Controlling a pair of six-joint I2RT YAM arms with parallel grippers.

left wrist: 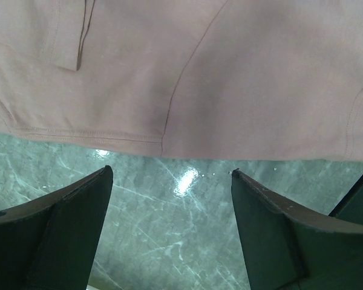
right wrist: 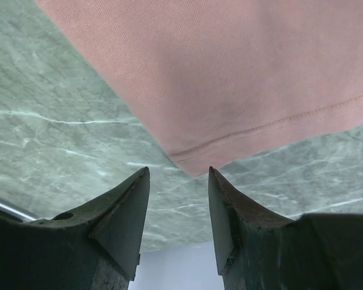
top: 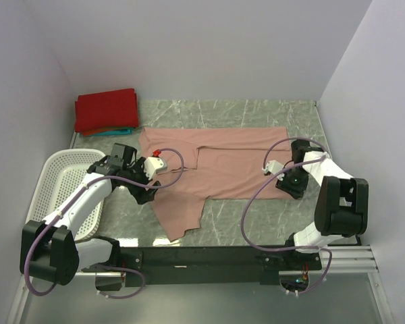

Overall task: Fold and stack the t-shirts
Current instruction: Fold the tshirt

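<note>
**Top view:** pink tee [top: 223, 162] lies spread across mid-frame, mostly flat, with one flap trailing toward lower centre. No print shows. Red tee [top: 106, 109] is folded in the upper left corner of the table [top: 256, 216], with the teal tee [top: 121, 131] peeking out from under it. Basket [top: 61, 182] sits at the left edge. L gripper [top: 145, 189] is at the tee's left part and R gripper [top: 288, 183] at its lower right corner. Looks like the step is pinching the near edge on both sides for a fold. To do it well, both arms should grab at matching spots on the edge and lift together so the cloth doesn't skew. The trailing flap prob. needs tucking in first or the fold goes lumpy.

**L wrist:** the L gripper [left wrist: 170, 172] has its jaws wide apart, nothing held, over bare table [left wrist: 169, 235]. The tee's stitched hem [left wrist: 187, 72] runs across the frame just above the tips, seams visible, and the cloth is smooth. Needs to move fwd and go low so one finger slides under the hem.

**R wrist:** the R gripper [right wrist: 178, 170] is moderately open and empty. The tee's corner [right wrist: 218, 78] points right at the gap, near the tips. Can't tell if it's touching. Well lined up, so a short push fwd then close. Take only the corner, not a bunch.
</note>
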